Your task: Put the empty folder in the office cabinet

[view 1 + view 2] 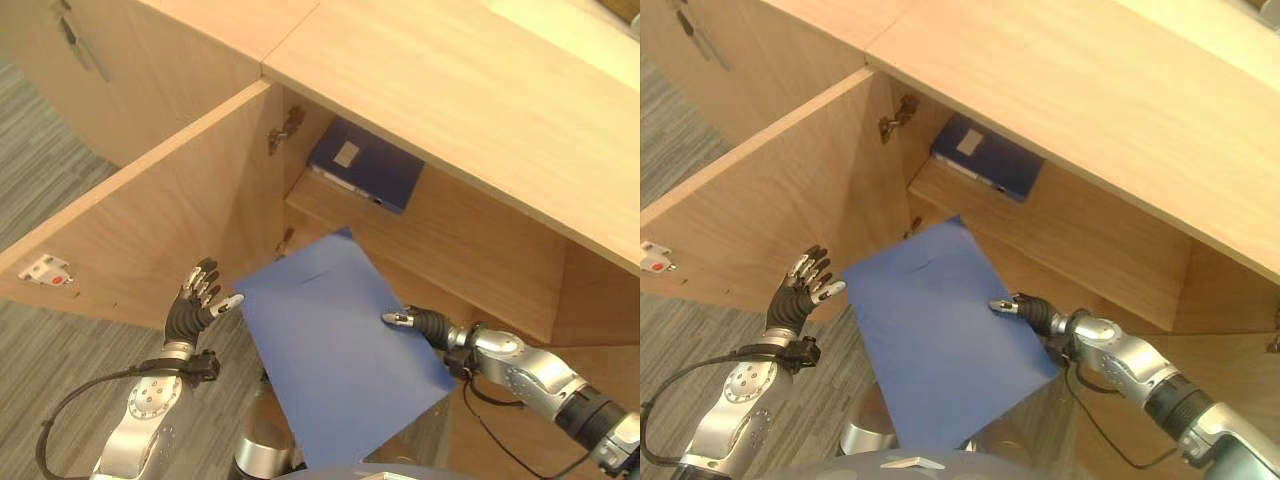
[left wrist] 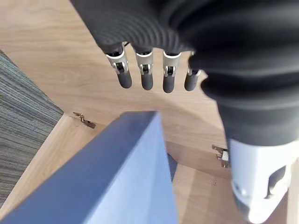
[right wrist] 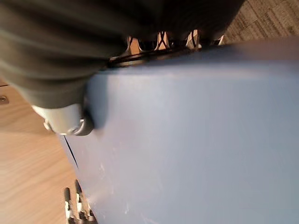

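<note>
While the right hand pinches the folder, its far corner points at the cabinet; left hand spread, just left.

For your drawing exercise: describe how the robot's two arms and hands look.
Both arms are silver-grey metal. The left hand and right hand have dark ribbed covers over back and wrist, and silver fingers with dark tips.

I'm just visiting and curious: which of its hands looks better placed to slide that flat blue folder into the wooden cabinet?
The right hand. Its thumb lies on the flat blue folder, gripping it in front of the open wooden cabinet. The left hand is open beside the folder's edge, holding nothing.
</note>
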